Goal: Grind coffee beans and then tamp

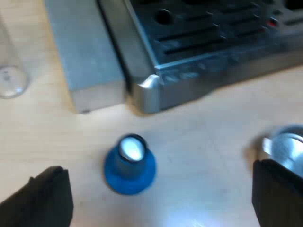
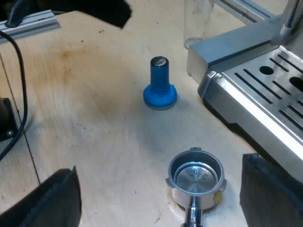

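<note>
Two end effectors (image 1: 161,196) (image 2: 161,196) spread, one tamper (image 2: 160,90), one holder (image 2: 196,182)

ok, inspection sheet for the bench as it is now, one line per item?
surface: pale wood table, brownish stains.
job's things: blue tamper upright; metal holder loose on the table, basket looks empty; espresso machine with its drip tray close by.
clutter: measuring glass, looks empty, beside the machine.
grippers: left claw open above the tamper; right claw open above the holder.
cables: nothing seen among the job's things.
surroundings: aluminium rail at the table's edge.
</note>
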